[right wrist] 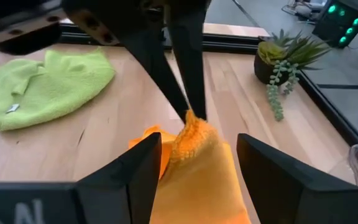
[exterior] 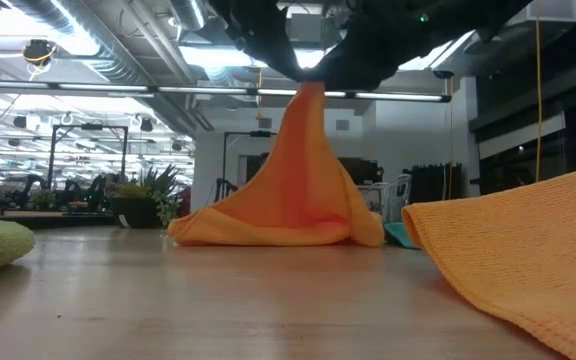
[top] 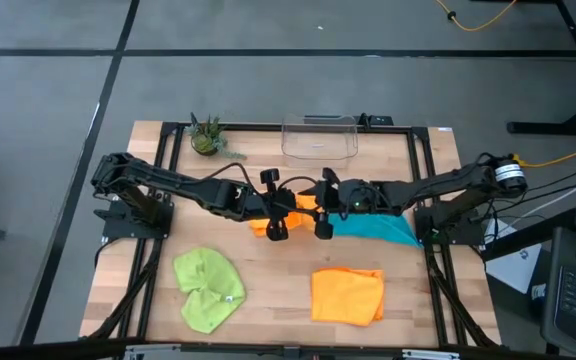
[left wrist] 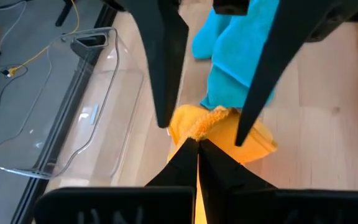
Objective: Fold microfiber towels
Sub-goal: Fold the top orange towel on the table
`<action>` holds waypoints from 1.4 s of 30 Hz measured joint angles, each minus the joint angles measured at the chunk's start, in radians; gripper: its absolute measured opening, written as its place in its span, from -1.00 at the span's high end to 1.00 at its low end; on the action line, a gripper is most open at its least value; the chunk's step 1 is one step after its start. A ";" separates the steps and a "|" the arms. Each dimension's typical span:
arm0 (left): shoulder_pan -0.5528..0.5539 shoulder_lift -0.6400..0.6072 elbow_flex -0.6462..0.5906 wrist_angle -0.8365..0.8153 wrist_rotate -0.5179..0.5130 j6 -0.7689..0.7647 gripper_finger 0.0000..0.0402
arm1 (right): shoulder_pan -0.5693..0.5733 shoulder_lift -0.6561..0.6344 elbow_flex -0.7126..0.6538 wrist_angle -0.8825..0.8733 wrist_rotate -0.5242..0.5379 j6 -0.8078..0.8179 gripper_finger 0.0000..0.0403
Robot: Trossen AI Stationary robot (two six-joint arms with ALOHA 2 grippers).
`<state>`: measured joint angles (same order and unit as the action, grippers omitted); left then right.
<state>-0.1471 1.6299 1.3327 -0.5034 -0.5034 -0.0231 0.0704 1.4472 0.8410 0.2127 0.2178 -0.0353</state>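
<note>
An orange microfiber towel rises like a tent from the table's middle, and its lower edges rest on the wood. My left gripper is shut on its peak. My right gripper is open, with one finger on each side of the raised cloth just below that peak. I cannot tell whether it touches the cloth. A teal towel lies crumpled beside it, toward the right edge. A lime green towel lies at the near left. A second orange towel lies folded at the near right. My left gripper pinches the orange towel's bunched peak between its two fingertips. The fingers slant down from the table's left. The peak is lifted and the cloth drapes from it in a cone, with its spread bottom on the table. I cannot tell how many layers are held.
A clear plastic bin stands at the far edge, behind the grippers. A small potted plant sits at the far left. Bare wood lies between the green towel and the folded orange towel at the near edge.
</note>
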 joint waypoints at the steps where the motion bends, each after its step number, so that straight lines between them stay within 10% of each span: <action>1: 0.000 0.000 0.000 0.000 0.000 0.000 1.00 | 0.000 -0.002 0.000 0.001 0.000 0.000 -0.05; 12: 0.000 0.000 0.000 0.006 0.000 0.000 1.00 | 0.000 0.003 0.000 -0.015 0.000 0.001 0.06; 23: -0.005 0.000 0.000 0.012 0.075 0.000 1.00 | 0.000 0.003 0.000 -0.015 -0.002 0.005 0.93; 42: -0.001 0.002 0.000 -0.060 0.070 0.001 0.76 | 0.037 -0.104 0.154 -0.281 0.132 -0.035 0.99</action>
<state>-0.1482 1.6314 1.3327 -0.5634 -0.4330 -0.0218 0.1078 1.3433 0.9950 -0.0687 0.3499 -0.0699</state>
